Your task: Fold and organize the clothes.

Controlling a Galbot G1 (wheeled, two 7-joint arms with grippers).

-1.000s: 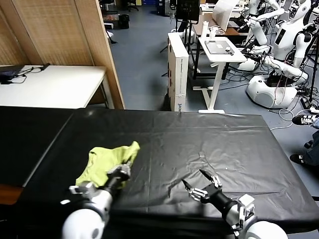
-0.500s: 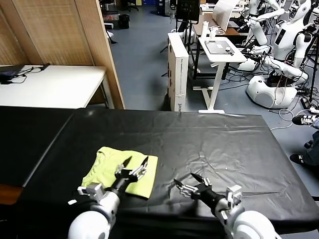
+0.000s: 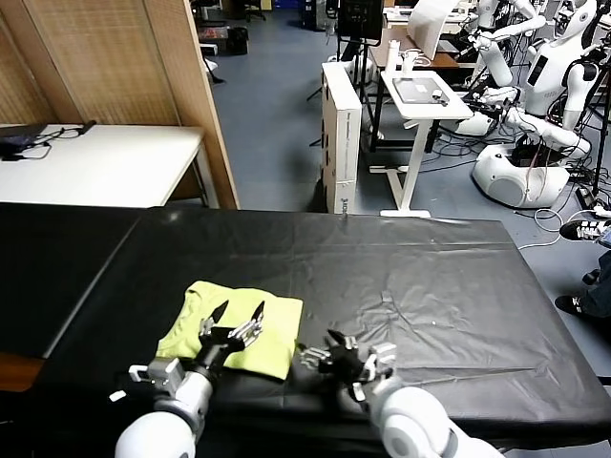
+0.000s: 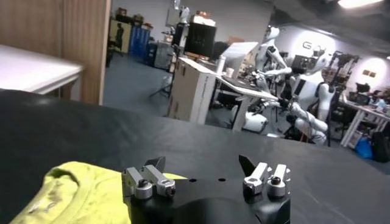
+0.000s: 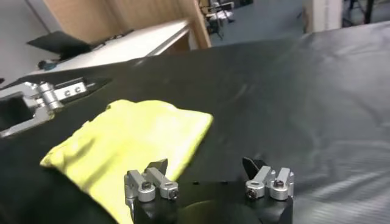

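Observation:
The lime yellow-green T-shirt point(image 3: 239, 320) lies folded into a flat pad on the black table covering point(image 3: 430, 277), near the front left. My left gripper point(image 3: 235, 315) hovers over the shirt's near part, open and empty. My right gripper point(image 3: 334, 355) is open and empty just right of the shirt's right edge, low over the covering. In the left wrist view the shirt point(image 4: 73, 195) lies beside and under the open left gripper point(image 4: 203, 164). In the right wrist view the shirt point(image 5: 134, 140) lies ahead of the open right gripper point(image 5: 206, 165), with the left gripper point(image 5: 42, 100) beyond it.
A white table point(image 3: 95, 162) and a wooden partition point(image 3: 181, 95) stand at the back left. A cardboard box point(image 3: 342, 134), a small white desk point(image 3: 420, 95) and other robots point(image 3: 544, 95) stand beyond the far edge.
The left gripper let go of the bunched shirt, which now lies flat and folded, and drew back a little. The right gripper moved left to the shirt's right edge.

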